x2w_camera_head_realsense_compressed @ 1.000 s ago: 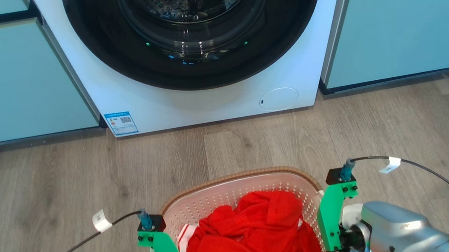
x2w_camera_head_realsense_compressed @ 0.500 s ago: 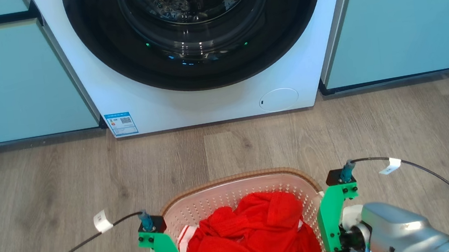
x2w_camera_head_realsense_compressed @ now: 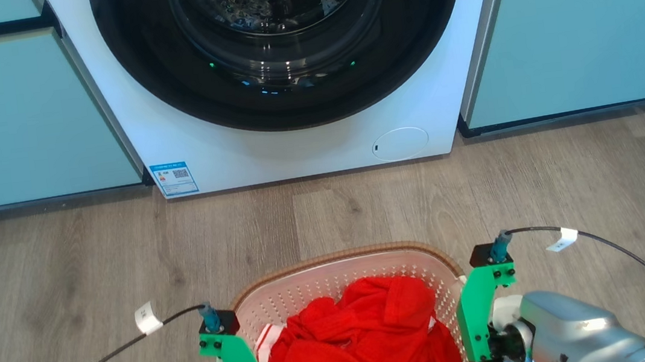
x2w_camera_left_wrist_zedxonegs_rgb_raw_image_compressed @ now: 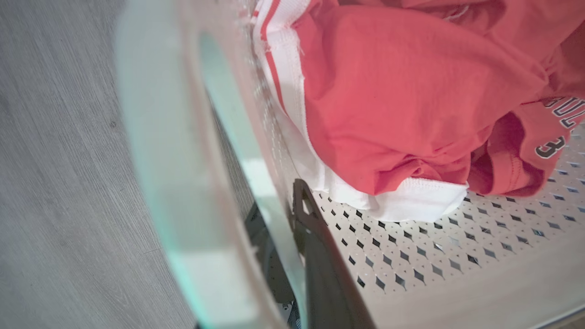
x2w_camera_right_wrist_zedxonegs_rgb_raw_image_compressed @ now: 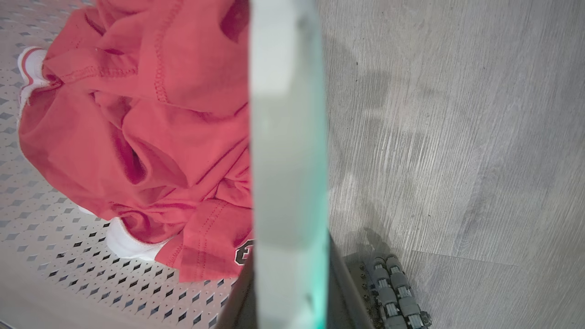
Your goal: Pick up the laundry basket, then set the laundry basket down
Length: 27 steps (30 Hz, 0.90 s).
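The laundry basket (x2w_camera_head_realsense_compressed: 337, 256), white and perforated with a brown woven rim, sits low in the head view between my two arms. A crumpled red garment (x2w_camera_head_realsense_compressed: 365, 340) with white trim lies inside it. My left gripper (x2w_camera_left_wrist_zedxonegs_rgb_raw_image_compressed: 283, 219) is shut on the basket's left handle (x2w_camera_left_wrist_zedxonegs_rgb_raw_image_compressed: 173, 160), one dark finger (x2w_camera_left_wrist_zedxonegs_rgb_raw_image_compressed: 320, 265) lying inside the wall. My right gripper (x2w_camera_right_wrist_zedxonegs_rgb_raw_image_compressed: 288, 256) is shut on the right handle (x2w_camera_right_wrist_zedxonegs_rgb_raw_image_compressed: 285, 137), with dark fingers on both sides of it. In the head view green mounts hide the fingertips. Whether the basket touches the floor I cannot tell.
A white front-loading washer (x2w_camera_head_realsense_compressed: 294, 148) with a dark round door stands ahead. Teal cabinets (x2w_camera_head_realsense_compressed: 18, 118) flank it on both sides. Grey wood floor (x2w_camera_head_realsense_compressed: 362, 207) stretches between washer and basket. Roller wheels of my base (x2w_camera_right_wrist_zedxonegs_rgb_raw_image_compressed: 393, 292) show beside the right handle.
The whole head picture has slid down very slightly. Both grips on the handles and the red garment look the same.
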Available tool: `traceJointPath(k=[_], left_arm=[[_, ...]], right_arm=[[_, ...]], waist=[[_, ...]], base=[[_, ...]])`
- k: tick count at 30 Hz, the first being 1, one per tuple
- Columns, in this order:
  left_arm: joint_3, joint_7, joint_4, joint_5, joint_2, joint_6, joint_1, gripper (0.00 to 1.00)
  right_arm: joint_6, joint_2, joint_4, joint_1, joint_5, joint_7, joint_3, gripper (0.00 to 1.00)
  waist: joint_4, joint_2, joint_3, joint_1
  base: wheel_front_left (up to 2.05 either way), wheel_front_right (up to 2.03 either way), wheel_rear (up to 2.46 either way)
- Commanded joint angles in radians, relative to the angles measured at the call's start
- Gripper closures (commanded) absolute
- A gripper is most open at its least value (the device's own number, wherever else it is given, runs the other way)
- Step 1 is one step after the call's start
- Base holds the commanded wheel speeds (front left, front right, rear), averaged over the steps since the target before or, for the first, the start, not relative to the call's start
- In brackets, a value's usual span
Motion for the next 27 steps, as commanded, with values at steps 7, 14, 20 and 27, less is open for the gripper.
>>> traceJointPath(k=[7,14,20,27], left_arm=[[0.007,-0.016,-0.017,-0.001,-0.010,-0.008,-0.046,1.00],[0.005,-0.015,-0.016,-0.003,-0.012,-0.008,-0.048,1.00],[0.004,-0.016,-0.016,-0.002,-0.013,-0.008,-0.050,1.00],[0.003,-0.018,-0.016,0.003,-0.014,-0.008,-0.051,1.00]], right_arm=[[0.008,0.023,-0.030,-0.021,0.015,-0.016,-0.001,1.00],[0.008,0.023,-0.027,-0.021,0.020,-0.019,0.002,1.00],[0.008,0.023,-0.021,-0.022,0.013,-0.019,0.006,1.00],[0.008,0.023,-0.023,-0.023,0.019,-0.017,0.008,1.00]], waist=[[-0.001,0.0000,0.000,0.0000],[-0.002,0.0000,0.000,0.0000],[-0.002,0.0000,-0.002,0.0000],[-0.002,0.0000,-0.003,0.0000]], base=[[0.00,0.00,0.00],[0.00,0.00,0.00],[0.00,0.00,0.00],[0.00,0.00,0.00]])
